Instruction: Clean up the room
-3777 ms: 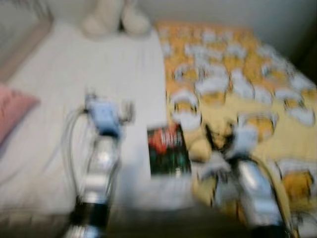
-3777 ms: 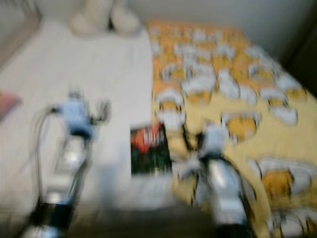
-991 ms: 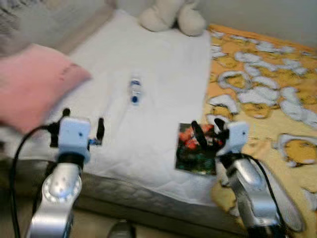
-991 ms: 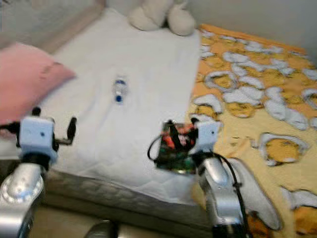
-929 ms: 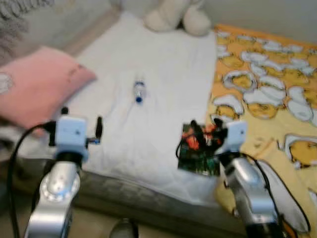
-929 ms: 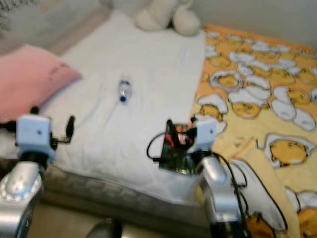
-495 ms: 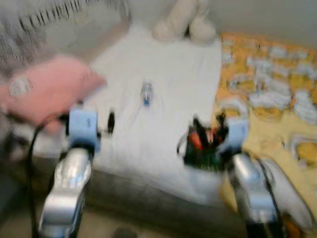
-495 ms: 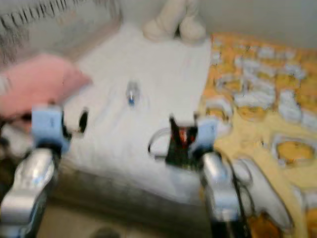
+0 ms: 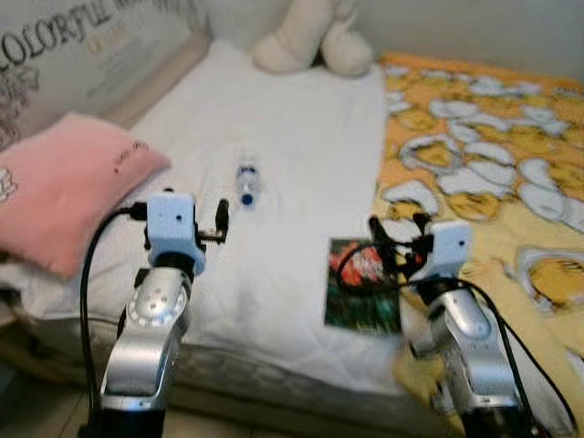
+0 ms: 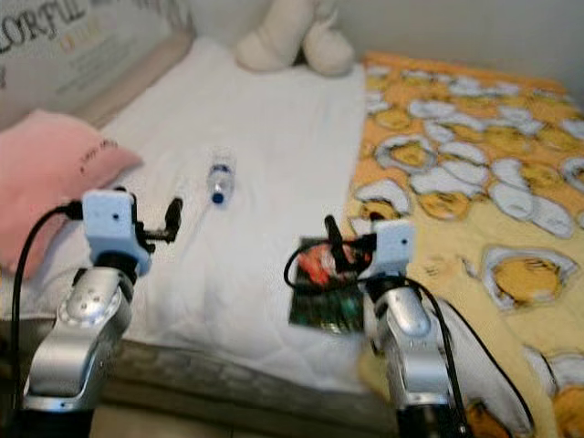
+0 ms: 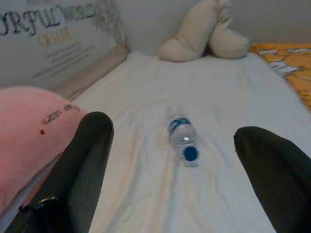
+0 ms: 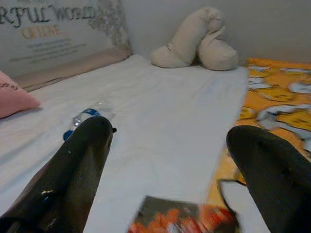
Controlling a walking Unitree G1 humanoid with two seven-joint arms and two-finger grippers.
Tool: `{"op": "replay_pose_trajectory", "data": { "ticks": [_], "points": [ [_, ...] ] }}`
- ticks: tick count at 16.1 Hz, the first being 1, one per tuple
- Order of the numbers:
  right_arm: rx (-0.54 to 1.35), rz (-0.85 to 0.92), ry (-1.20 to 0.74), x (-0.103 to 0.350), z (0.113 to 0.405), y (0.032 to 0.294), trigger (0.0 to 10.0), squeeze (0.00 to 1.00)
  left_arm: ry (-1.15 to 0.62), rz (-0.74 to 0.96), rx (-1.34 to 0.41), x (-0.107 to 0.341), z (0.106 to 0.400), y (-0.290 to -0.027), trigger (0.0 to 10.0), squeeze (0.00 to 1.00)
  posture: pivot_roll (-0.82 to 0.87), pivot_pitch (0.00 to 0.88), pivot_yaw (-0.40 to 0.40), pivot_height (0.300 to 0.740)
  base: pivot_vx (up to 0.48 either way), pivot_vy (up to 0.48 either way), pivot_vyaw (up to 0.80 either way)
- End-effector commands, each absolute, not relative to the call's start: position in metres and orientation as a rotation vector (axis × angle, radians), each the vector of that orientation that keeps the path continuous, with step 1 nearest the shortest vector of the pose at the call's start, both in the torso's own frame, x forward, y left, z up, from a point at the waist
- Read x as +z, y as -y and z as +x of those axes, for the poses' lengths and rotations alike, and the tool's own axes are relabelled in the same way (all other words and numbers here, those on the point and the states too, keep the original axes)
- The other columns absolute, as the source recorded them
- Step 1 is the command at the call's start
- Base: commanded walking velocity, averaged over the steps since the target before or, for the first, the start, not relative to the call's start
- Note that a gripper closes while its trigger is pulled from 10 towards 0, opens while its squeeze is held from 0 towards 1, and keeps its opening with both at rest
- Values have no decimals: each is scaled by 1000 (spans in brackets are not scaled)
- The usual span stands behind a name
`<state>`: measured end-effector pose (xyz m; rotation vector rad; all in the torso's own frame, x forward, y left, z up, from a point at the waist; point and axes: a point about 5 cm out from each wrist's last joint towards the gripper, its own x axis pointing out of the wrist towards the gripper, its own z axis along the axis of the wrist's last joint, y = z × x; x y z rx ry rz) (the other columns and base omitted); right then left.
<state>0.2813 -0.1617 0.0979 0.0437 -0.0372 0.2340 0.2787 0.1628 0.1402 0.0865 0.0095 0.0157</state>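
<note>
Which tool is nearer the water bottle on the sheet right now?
Left. The left tool sits just short of the water bottle, fingers open toward it. The right tool hovers over the dark packet, farther off to the side.

Count on the bed (image 9: 301, 146): 1 water bottle (image 9: 246, 181), 1 dark book (image 9: 361, 297) with red on its cover, 1 pink pillow (image 9: 66, 198), 1 cream plush toy (image 9: 308, 38), 1 yellow patterned blanket (image 9: 497, 164). 2 arms up, one gripper each: left gripper (image 9: 186, 223), right gripper (image 9: 401, 237).
</note>
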Motion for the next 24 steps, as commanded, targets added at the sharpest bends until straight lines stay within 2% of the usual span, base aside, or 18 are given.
{"op": "replay_pose_trajectory", "data": {
  "ticks": [1,8,9,12,15,18,20,21,22,24],
  "points": [
    [238,40,62,103,282,160,10000,20,5,82,15,142,281,-162,10000,0,23,0,-27,740,480,0,0],
    [255,35,50,101,279,161,10000,20,21,101,36,141,285,-163,10000,0,14,0,-40,740,469,0,0],
    [256,34,49,101,278,161,10000,20,15,128,57,141,291,-168,10000,0,11,0,-42,740,0,0,0],
    [263,31,34,99,270,161,10000,24,15,137,30,152,332,-181,10000,0,-20,0,-43,740,0,0,0],
    [248,18,28,98,262,166,10000,16,42,123,17,161,345,-178,10000,0,-65,0,-20,740,0,0,0],
    [228,15,24,97,257,170,10000,20,47,95,29,154,344,-177,10000,0,-77,0,-12,740,0,0,0],
    [224,7,24,98,254,171,10000,20,48,31,117,147,327,-183,10000,0,-78,0,-6,740,0,0,0],
    [216,-1,30,101,255,175,10000,20,6,36,152,135,296,-185,10000,0,-77,0,-7,740,0,0,0],
    [214,-4,31,102,255,177,10000,20,-15,57,140,128,281,-185,10000,0,-68,0,-11,740,0,0,0],
    [190,-17,55,109,253,184,10000,20,-30,174,8,115,236,-182,10000,0,-36,0,-27,740,0,0,0]
  ]
}}
